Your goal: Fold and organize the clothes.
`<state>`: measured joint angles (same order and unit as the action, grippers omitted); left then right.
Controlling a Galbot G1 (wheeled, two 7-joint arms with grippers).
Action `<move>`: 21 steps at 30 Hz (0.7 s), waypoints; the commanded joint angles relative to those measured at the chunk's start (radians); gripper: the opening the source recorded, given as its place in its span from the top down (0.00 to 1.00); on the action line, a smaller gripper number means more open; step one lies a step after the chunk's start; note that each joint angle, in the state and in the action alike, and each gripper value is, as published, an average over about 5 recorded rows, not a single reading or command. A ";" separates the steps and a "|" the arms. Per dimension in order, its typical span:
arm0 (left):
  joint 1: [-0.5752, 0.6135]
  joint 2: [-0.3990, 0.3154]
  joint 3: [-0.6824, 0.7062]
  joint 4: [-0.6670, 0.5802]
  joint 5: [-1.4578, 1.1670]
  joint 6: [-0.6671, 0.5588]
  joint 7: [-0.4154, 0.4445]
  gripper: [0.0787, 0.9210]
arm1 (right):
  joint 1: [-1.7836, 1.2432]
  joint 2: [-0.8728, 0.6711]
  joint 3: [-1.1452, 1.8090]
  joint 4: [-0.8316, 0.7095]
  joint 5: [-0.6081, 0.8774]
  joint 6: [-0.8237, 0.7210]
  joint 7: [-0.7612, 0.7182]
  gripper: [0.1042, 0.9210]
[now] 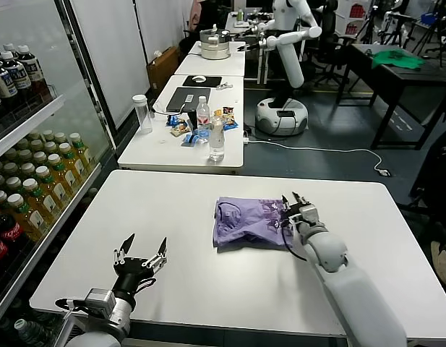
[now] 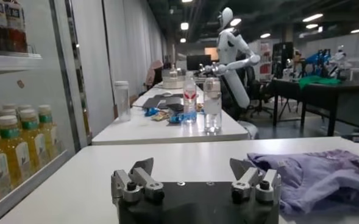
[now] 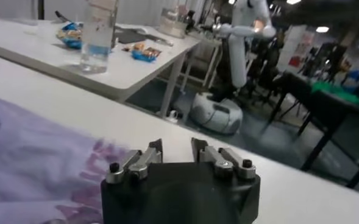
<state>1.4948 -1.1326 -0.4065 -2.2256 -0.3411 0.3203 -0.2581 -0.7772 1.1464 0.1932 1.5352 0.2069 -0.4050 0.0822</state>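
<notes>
From the head view, the lavender T-shirt (image 1: 250, 223) lies as a rumpled, partly folded bundle on the white table (image 1: 172, 210), a little right of centre. The right gripper (image 1: 298, 207) sits at the shirt's right edge, low over the fabric, placed there presumably because that edge is the one to be tucked or released. Its fingers stand slightly apart and no cloth is visibly pinched between them. The left gripper (image 1: 140, 254) rests near the table's front left, well apart from the shirt, fingers spread wide and holding nothing; it looks parked so the other arm can work alone.

In the left wrist view, the left gripper (image 2: 195, 178) shows both fingers splayed with bare table between them, and the T-shirt (image 2: 313, 176) lies off to one side, heaped in soft folds. A second table beyond carries a water bottle (image 2: 212, 104) and snack packets, unrelated to the folding.

In the right wrist view, the right gripper (image 3: 174, 157) has a narrow gap between its fingertips, empty as far as can be seen. The T-shirt (image 3: 39, 158) spreads just beside and below it, its dark purple printed marks near the fingers, suggesting the gripper is at the garment's edge and not clamped on it.
</notes>
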 commanded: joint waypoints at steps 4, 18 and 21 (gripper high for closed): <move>0.003 -0.023 0.018 -0.001 0.004 0.000 0.000 0.12 | -0.377 -0.084 0.252 0.306 -0.074 0.095 -0.023 0.41; 0.055 -0.055 0.015 -0.033 0.022 -0.074 0.060 0.12 | -0.847 0.096 0.474 0.638 -0.012 0.309 0.011 0.12; 0.059 -0.067 0.020 -0.034 0.026 -0.082 0.064 0.12 | -0.913 0.110 0.499 0.703 -0.024 0.348 0.010 0.12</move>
<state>1.5363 -1.1821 -0.3931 -2.2512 -0.3213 0.2749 -0.2188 -1.3469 1.1825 0.5265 1.9776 0.1732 -0.2323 0.0860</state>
